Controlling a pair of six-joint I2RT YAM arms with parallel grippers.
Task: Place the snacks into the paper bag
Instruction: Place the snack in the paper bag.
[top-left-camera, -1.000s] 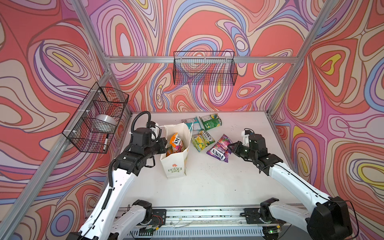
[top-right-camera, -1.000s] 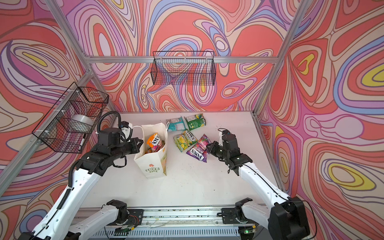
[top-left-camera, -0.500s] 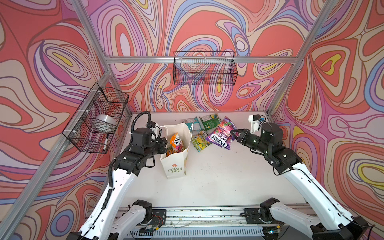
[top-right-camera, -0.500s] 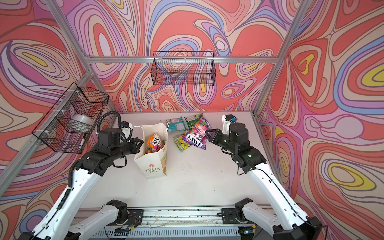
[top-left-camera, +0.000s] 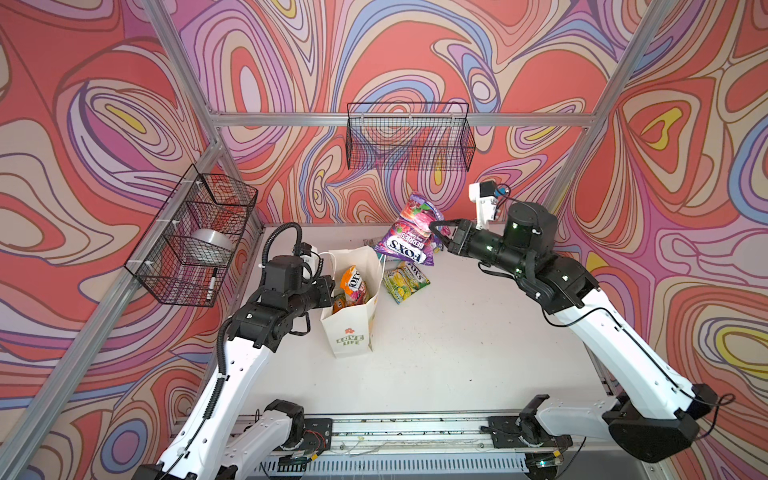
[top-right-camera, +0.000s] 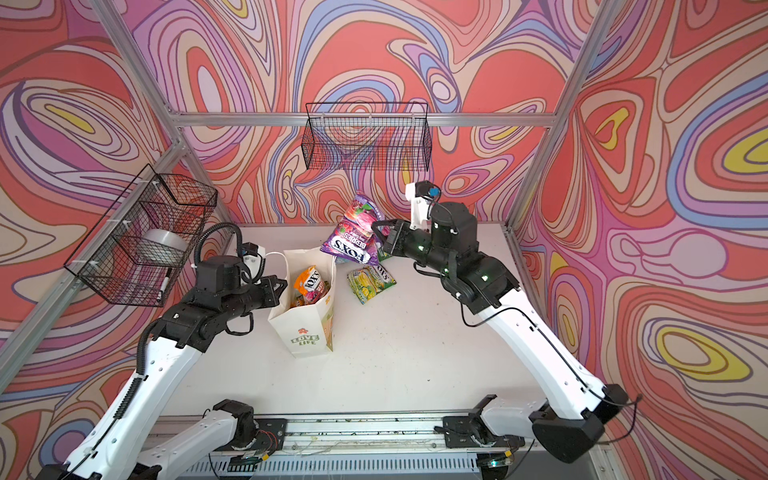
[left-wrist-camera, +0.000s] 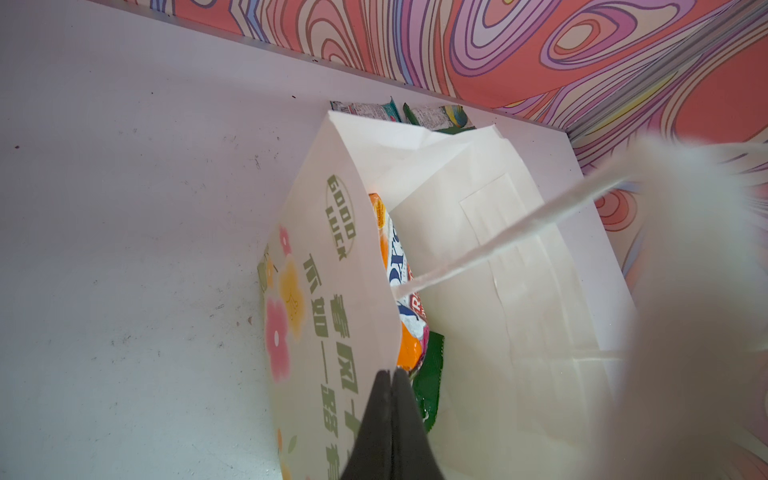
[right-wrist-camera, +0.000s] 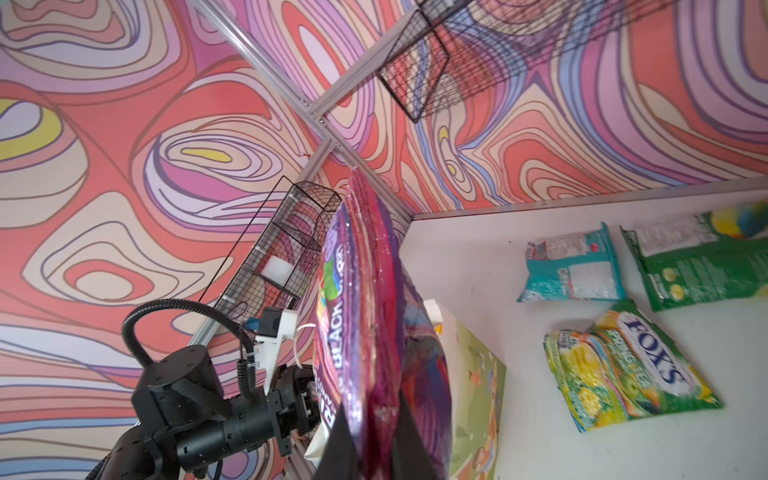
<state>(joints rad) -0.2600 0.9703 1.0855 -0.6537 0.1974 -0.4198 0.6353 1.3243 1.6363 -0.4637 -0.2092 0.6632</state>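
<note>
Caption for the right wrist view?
Right claw pinches a purple packet near the paper bag; teal packet, green packet and yellow-green FOX'S packet lie on the table.

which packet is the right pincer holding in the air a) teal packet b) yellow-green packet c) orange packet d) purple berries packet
d: the right pincer grips the purple berries packet in the air; the yellow-green packet lies on the table and the orange packet sits in the paper bag.

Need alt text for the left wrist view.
The left gripper, jaws shut, pinches the rim of a white paper bag printed with flowers and green lettering. Inside sit a glossy orange snack packet and a green packet; a white cord handle crosses the opening.
</note>
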